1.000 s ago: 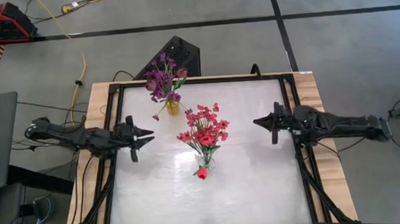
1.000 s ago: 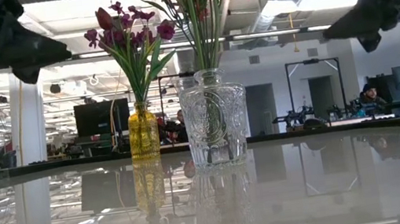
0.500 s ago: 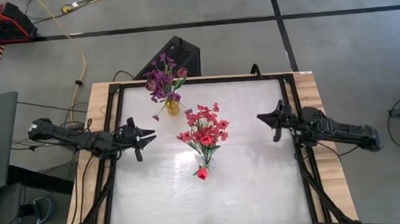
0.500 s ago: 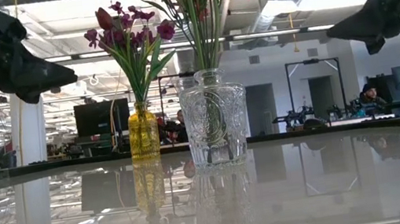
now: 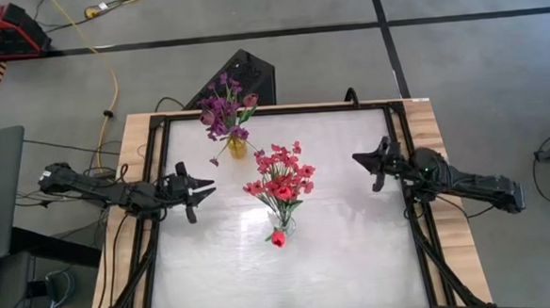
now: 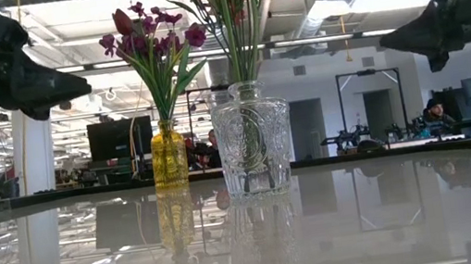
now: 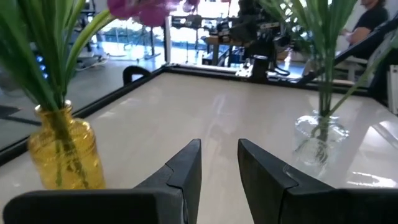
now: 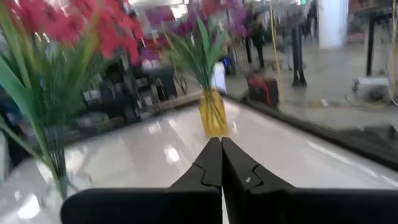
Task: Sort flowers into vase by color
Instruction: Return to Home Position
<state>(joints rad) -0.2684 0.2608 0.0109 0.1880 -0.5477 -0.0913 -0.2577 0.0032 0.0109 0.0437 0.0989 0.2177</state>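
Flowers are sorted into vases between the pincers; none is left. The left pincer is parted narrowly, the right pincer is closed.

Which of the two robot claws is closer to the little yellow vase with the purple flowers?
Left. The left gripper hovers a short way from the yellow vase, toward the left edge of the table; the right gripper hangs near its right edge, much farther off.
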